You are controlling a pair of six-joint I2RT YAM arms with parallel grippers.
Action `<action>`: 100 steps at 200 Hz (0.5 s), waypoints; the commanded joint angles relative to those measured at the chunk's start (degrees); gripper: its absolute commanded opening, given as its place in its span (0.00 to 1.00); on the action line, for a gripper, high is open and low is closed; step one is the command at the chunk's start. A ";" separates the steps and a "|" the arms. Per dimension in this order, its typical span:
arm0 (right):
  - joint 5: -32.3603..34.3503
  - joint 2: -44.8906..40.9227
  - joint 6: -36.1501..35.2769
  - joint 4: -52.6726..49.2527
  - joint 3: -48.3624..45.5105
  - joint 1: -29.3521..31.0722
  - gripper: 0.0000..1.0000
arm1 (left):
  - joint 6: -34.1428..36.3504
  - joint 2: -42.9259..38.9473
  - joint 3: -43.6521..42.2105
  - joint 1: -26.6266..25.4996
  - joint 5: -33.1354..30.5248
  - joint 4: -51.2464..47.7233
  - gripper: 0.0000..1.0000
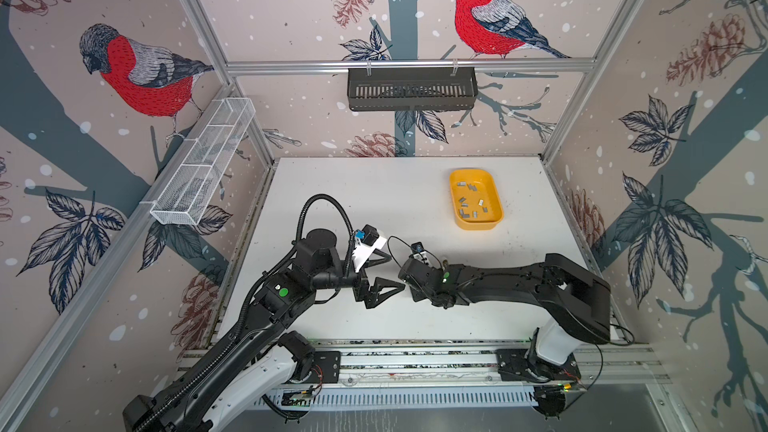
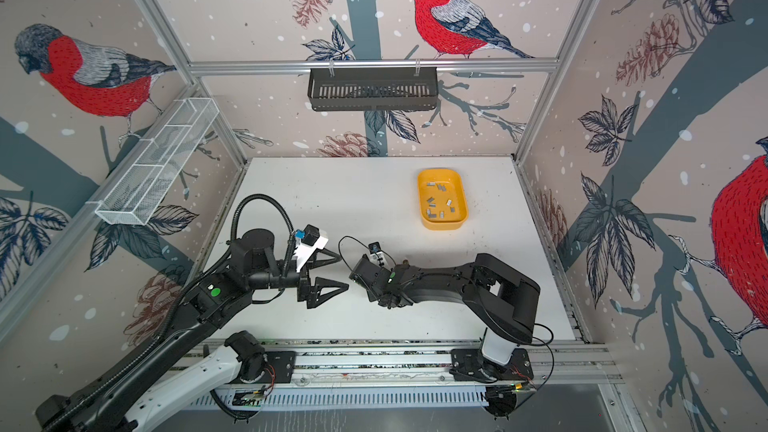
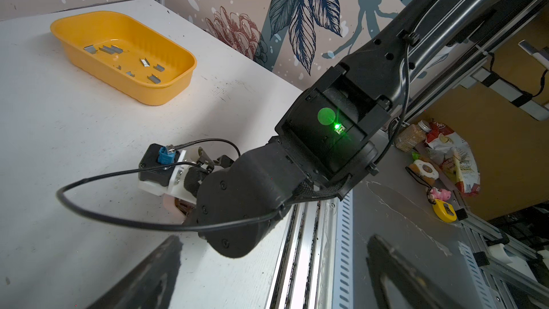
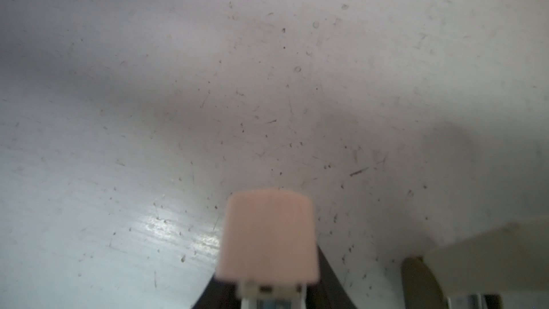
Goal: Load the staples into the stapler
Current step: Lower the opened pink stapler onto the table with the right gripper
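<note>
On the white table (image 1: 374, 201), a yellow tray (image 1: 478, 224) sits right of centre in both top views, well apart from the arms. The left gripper (image 1: 395, 272) gapes empty at mid-frame. The right gripper (image 3: 190, 191) points down with a small pink stapler (image 4: 269, 233) between its jaws, clamped or not I cannot tell. The staples (image 1: 462, 212) lie scattered in the tray: light, stiff, brittle strips, likely best pinched across their long sides. The stapler's magazine is hidden, its body blurred and cropped.

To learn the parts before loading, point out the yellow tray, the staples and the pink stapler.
yellow tray (image 1: 478, 223), a top view, front wall.
staples (image 3: 111, 50), left wrist view, one of the short strips.
pink stapler (image 4: 269, 233), right wrist view, pink end.
</note>
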 commanded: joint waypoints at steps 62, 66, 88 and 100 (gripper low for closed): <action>1.96 -1.24 0.81 0.54 -0.44 0.23 0.50 | 1.18 0.40 0.29 0.03 1.56 1.90 0.96; 2.04 -1.63 0.73 0.50 -0.59 0.21 0.52 | 1.09 0.42 0.28 0.06 1.48 2.08 0.96; 2.59 -5.21 0.01 1.16 -1.82 0.27 0.57 | 0.44 0.92 0.87 0.06 0.91 3.27 0.96; 2.99 -8.26 -0.56 1.91 -3.18 0.36 0.59 | 0.08 1.78 1.54 0.02 -0.01 4.03 0.96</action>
